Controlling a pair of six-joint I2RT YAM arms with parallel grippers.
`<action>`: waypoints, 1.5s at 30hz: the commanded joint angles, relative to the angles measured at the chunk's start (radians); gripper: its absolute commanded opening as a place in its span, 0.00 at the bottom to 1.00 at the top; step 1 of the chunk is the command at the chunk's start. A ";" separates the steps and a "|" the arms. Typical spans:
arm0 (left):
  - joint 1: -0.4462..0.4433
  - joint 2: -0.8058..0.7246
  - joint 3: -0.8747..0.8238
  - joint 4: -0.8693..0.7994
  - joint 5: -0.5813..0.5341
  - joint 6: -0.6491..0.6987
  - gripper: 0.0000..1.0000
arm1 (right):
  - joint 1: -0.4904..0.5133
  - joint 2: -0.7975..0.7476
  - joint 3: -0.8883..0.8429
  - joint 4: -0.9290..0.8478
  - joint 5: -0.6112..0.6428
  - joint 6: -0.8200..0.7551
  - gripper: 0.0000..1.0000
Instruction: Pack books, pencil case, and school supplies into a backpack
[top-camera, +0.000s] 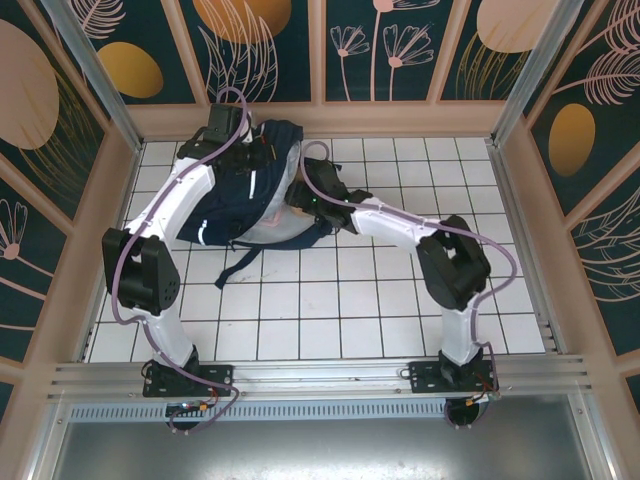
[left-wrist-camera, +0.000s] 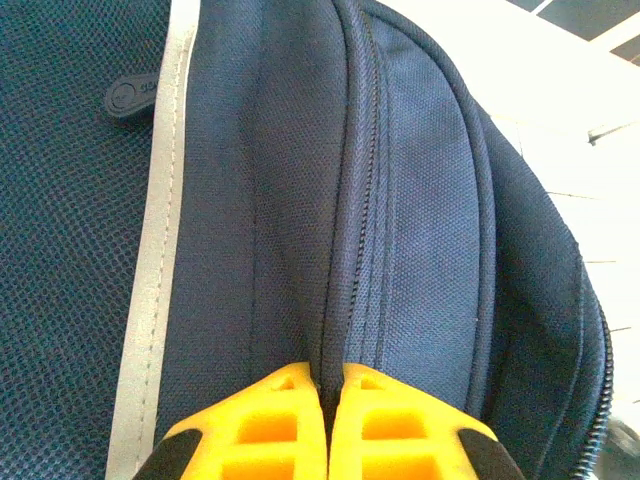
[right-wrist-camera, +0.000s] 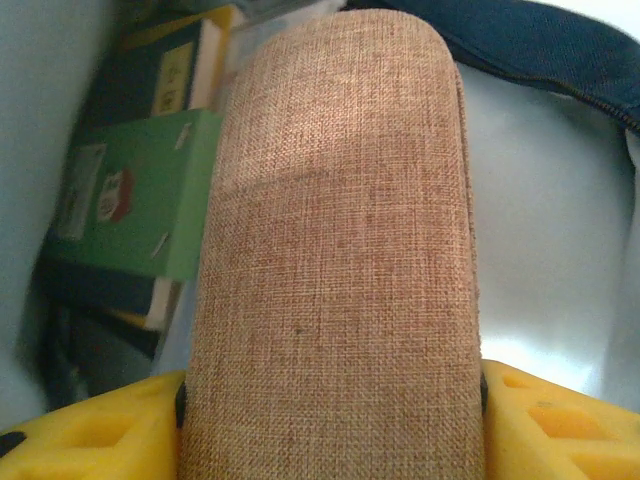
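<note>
Left claw (left-wrist-camera: 328, 405) pinches a fold of the backpack (left-wrist-camera: 260, 200), at upper centre of the tabletop (top-camera: 400, 300). Right claw (right-wrist-camera: 330, 425) grips the pencil case (right-wrist-camera: 340, 200) inside it, with the books (right-wrist-camera: 130, 190) at upper left.

The right hand (right-wrist-camera: 330, 396) shows only its yellow fingertips, the rest cut off by the bottom edge, as is the near end of the brown woven pencil case (right-wrist-camera: 340, 220). Beside it, the green book (right-wrist-camera: 135, 195) overlaps the navy book (right-wrist-camera: 160, 85), and both labels are too blurred to read. The left hand (left-wrist-camera: 325, 410) is likewise cut off below. On the backpack (left-wrist-camera: 420, 230), the lettering on the dark tab (left-wrist-camera: 128, 97) is too small to read.
</note>
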 joint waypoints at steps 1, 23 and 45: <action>0.000 -0.074 0.003 0.095 0.021 -0.009 0.00 | -0.019 0.082 0.099 -0.068 0.014 0.103 0.53; -0.002 -0.018 -0.010 0.110 0.079 -0.041 0.00 | -0.046 -0.084 -0.055 -0.073 0.055 0.010 0.83; 0.075 -0.191 -0.313 0.131 -0.107 -0.071 0.62 | -0.046 -0.269 -0.278 -0.021 -0.039 -0.035 0.77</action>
